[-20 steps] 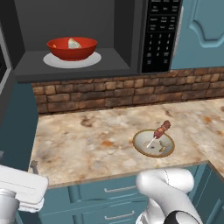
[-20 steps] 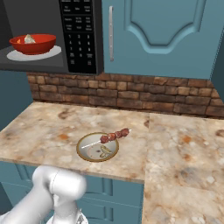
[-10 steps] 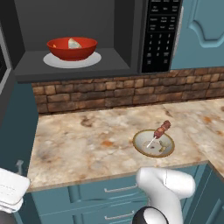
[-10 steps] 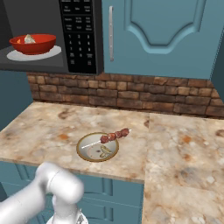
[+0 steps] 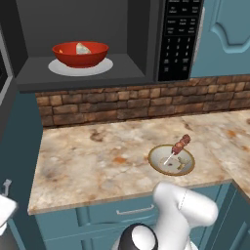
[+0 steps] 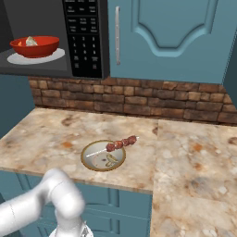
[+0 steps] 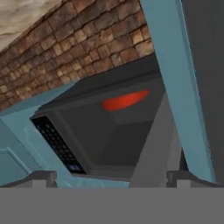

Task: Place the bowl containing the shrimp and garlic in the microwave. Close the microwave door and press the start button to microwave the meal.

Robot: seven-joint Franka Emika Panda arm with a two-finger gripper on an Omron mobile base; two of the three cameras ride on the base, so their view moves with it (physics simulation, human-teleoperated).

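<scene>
The red-orange bowl (image 5: 79, 52) sits on the white turntable plate (image 5: 100, 67) inside the open microwave (image 5: 141, 39), with the pale garlic (image 5: 83, 48) showing above its rim; I cannot make out the shrimp. From the right, the bowl (image 6: 34, 46) stands left of the black keypad (image 6: 83, 37). The microwave door (image 5: 3, 68) is swung open at the far left. My gripper (image 5: 5, 195) is low at the left edge, below the door. In the hand view the gripper (image 7: 116, 178) is open and holds nothing, looking up at the bowl (image 7: 127, 99) and the grey door (image 7: 155, 140).
A shallow tan plate (image 5: 172, 160) with a brown meat skewer (image 5: 179, 145) lies near the marbled counter's (image 5: 97, 161) front edge. A brick backsplash (image 5: 146, 100) runs behind it. Blue cabinets (image 6: 176, 37) hang right of the microwave, and drawers (image 5: 112, 212) sit below the counter.
The hand has swung further left and is now almost out of the left base view. The bowl, plate and door have not moved.
</scene>
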